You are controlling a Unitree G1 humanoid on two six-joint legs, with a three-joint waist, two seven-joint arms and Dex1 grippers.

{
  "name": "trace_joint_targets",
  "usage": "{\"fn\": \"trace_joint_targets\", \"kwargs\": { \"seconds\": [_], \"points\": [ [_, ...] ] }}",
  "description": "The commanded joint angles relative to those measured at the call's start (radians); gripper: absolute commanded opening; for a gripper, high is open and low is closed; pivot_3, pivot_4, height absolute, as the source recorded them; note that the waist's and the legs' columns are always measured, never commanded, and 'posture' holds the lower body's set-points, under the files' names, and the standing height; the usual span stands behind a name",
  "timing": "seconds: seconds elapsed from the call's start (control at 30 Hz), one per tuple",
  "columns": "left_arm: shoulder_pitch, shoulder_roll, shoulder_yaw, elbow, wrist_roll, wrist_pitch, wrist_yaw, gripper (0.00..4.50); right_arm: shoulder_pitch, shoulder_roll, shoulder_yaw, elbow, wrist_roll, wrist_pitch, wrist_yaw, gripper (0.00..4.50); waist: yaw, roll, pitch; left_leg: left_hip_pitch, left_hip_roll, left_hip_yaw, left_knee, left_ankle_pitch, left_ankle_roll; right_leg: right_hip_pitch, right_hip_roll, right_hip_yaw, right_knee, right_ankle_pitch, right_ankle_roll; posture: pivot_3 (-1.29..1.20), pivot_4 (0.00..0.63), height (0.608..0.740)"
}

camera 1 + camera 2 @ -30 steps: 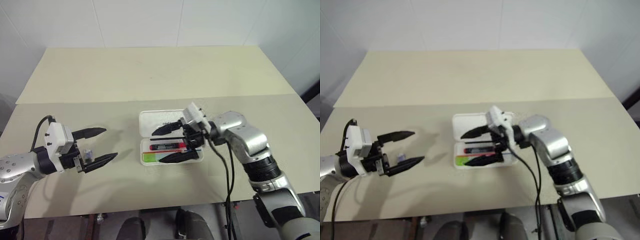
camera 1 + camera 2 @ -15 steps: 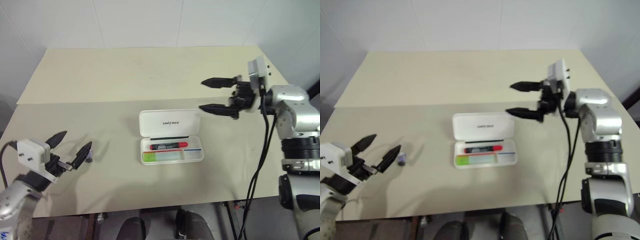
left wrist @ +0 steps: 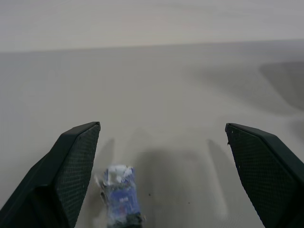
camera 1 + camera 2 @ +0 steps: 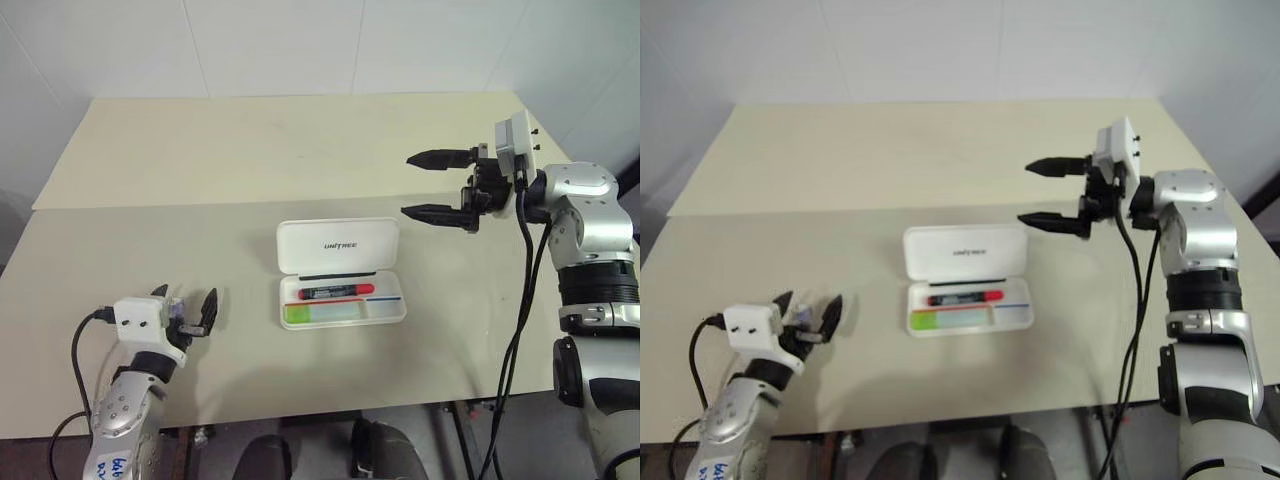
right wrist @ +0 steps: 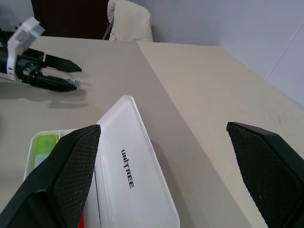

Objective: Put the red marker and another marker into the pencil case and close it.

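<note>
Judging handling: the white hard-plastic hinged pencil case (image 4: 342, 272) lies open on the beige table (image 4: 250, 150); both markers already sit inside it, so the closing looks left, and picking up the small blue and white scrap still outside it.
Case, place: its tray is toward the robot, and its lid, with dark lettering, lies flat on the table on the far side of the tray.
Red marker, place: the slim red-ended marker with a black middle (image 4: 336, 292) lies lengthwise in the tray's long compartment, next to the hinge.
Other marker, place: the stubby light-green marker (image 4: 322, 314) lies in the tray's near compartment, at its left end, just in front of the red marker.
Case, feel: probably light, rigid and smooth, so it may slide on the table if pushed from one side only.
Case, hold: the lid's far long edge seems the place to get a fingertip under and swing it over; steadying the tray's near wall would likely stop skidding.
Right gripper (image 4: 438, 186): fingers spread wide, empty, raised to the right of and beyond the case's lid, well apart from it.
Left gripper (image 4: 187, 310): fingers spread, empty, low over the table well left of the case.
Stray item: a small blue and white scrap (image 3: 120, 194) lies on the table between the left fingers, close to one of them; contact cannot be told.
</note>
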Motion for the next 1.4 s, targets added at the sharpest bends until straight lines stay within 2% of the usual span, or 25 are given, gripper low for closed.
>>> {"fn": "trace_joint_targets", "kwargs": {
  "seconds": [0.03, 0.5, 0.63, 0.93, 1.23, 1.4],
  "points": [
    [0.002, -0.011, -0.003, -0.024, 0.029, 0.008, 0.045, 4.5, -0.028, -0.028, -0.02, -0.044, 0.02, 0.015, 0.023, 4.47, 0.001, 0.0, 0.0, 0.0, 0.0, 0.0, 0.0, 0.0, 0.0, 0.0, 0.0, 0.0, 0.0, 0.0, 0.0, 0.0, 0.15, 0.74],
    [0.072, -0.028, -0.013, -0.042, 0.021, 0.036, 0.067, 4.5, 0.017, -0.042, -0.031, -0.097, 0.016, 0.026, -0.001, 4.47, 0.001, 0.0, 0.0, 0.0, 0.0, 0.0, 0.0, 0.0, 0.0, 0.0, -0.001, 0.0, 0.0, 0.0, 0.0, 0.0, 0.15, 0.74],
    [0.091, -0.03, -0.015, -0.027, 0.032, 0.029, 0.07, 3.58, 0.031, -0.05, -0.037, -0.103, 0.019, 0.027, -0.001, 4.5, 0.001, 0.0, 0.0, 0.0, 0.0, -0.001, 0.0, 0.0, 0.0, 0.0, -0.001, 0.0, 0.0, 0.0, 0.0, 0.0, 0.15, 0.74],
    [0.093, -0.022, -0.007, 0.024, 0.035, -0.006, 0.059, 0.47, 0.071, -0.074, -0.027, -0.098, 0.041, 0.022, 0.082, 4.5, 0.0, 0.001, 0.0, 0.0, 0.0, 0.0, 0.0, 0.0, 0.001, 0.0, -0.001, 0.0, 0.0, 0.0, 0.0, 0.0, 0.15, 0.74],
    [0.054, 0.003, 0.0, 0.062, -0.009, -0.078, -0.01, 0.4, 0.106, -0.1, -0.024, -0.043, 0.087, 0.029, 0.164, 4.5, 0.001, 0.002, -0.002, 0.0, 0.0, 0.0, 0.0, 0.0, 0.001, 0.0, -0.002, 0.0, 0.0, 0.0, 0.0, 0.0, 0.15, 0.74],
    [0.01, 0.086, 0.005, 0.015, -0.084, -0.073, -0.131, 0.4, 0.115, -0.151, 0.027, 0.038, 0.133, -0.019, 0.164, 4.5, 0.002, 0.002, -0.002, 0.0, 0.0, -0.001, 0.0, 0.0, 0.001, 0.001, -0.002, 0.0, 0.0, 0.0, 0.0, 0.0, 0.15, 0.74]
  ]
}}
